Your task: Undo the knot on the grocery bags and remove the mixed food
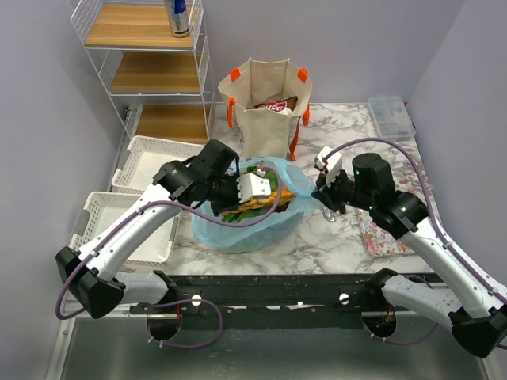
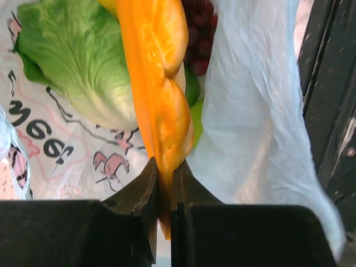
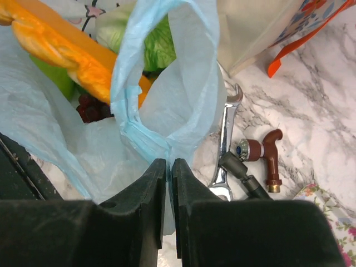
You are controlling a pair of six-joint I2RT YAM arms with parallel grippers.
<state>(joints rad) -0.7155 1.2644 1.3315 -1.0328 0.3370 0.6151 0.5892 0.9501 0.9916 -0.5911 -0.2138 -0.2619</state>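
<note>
Pinching a long orange piece [image 2: 156, 83] of food, the left gripper [image 2: 165, 178] sits inside the mouth of the blue plastic bag [image 1: 238, 233], its two fingers closed tight on the piece's lower end. Lettuce [image 2: 83, 67] lies at the piece's 9 o'clock against the printed film, and dark grapes [image 2: 197, 33] show at its 1 o'clock. The bag rests on the marble table [image 1: 317, 245] near the middle of the top view, and its mouth is open.

At the bag's 3 o'clock, the right gripper [image 3: 168, 167] is clamped on the gathered base of a bag handle loop, with the thin film squeezed between its fingers. A metal wrench [image 3: 225, 133] and a brown tap fitting [image 3: 272, 158] lie on the marble just beside that gripper. A floral cloth [image 1: 380, 236] lies at the table's 4 o'clock.

White baskets [image 1: 158, 142] stand at the bag's 9 o'clock. The canvas tote [image 1: 265, 127] stands upright at the bag's 12 o'clock, close behind it, with a red snack packet [image 1: 273, 104] inside. Farther off, a clear box [image 1: 390, 115] sits at 1 o'clock, and a drink can [image 1: 180, 17] stands on the wire shelf [image 1: 119, 32] at 11 o'clock.
</note>
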